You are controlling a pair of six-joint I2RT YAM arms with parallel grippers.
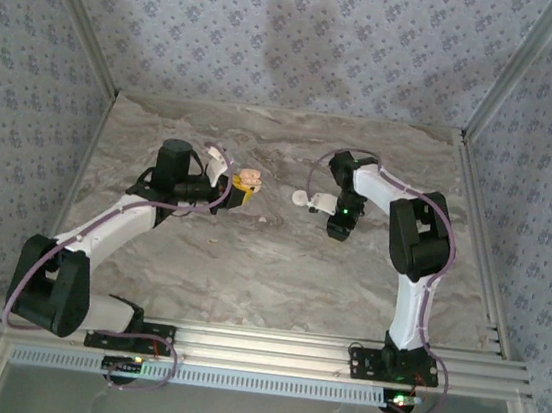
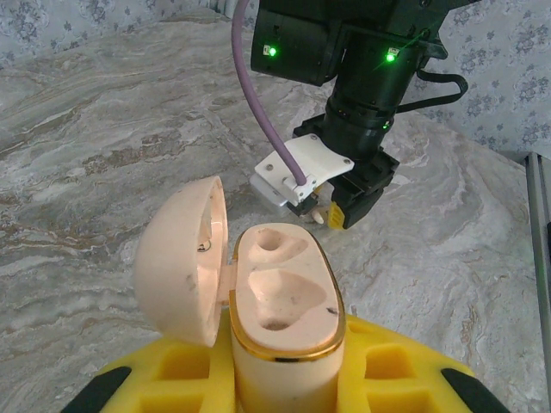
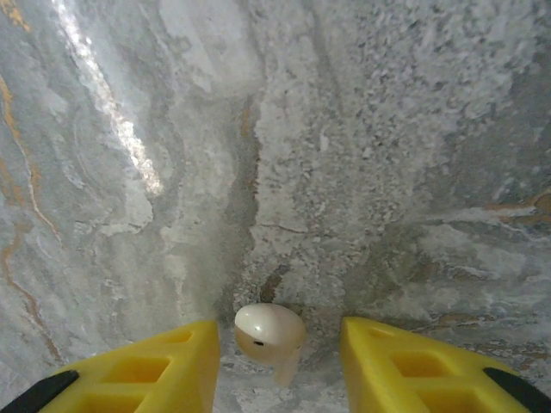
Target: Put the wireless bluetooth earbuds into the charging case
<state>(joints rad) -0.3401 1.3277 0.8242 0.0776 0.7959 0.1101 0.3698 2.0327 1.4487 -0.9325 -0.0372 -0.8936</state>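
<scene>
**A:** Where is the charging case?

**B:** In the left jaws, clamped upright. The yellow fingers press against its lower half from both sides. From above, it is left of the middle of the marble tabletop.

**A:** Is it shut?

**B:** No. The lid is swung open on its hinge and leans off to one side. The two hollows inside the gold rim are both empty.

**A:** And the earbud?

**B:** It lies on the tabletop, a small cream-white piece with its rounded head up and its stem pointing toward the wrist camera. It sits between the right jaws.

**A:** Have those jaws gripped it?

**B:** No, they stand apart. There is bare marble between the earbud and the yellow finger on each side, so nothing touches it.

**A:** How do the two arms stand to each other?

**B:** The right arm points straight down at the tabletop, just beyond the open case and apart from it. Two green lights glow on its black housing.
</scene>
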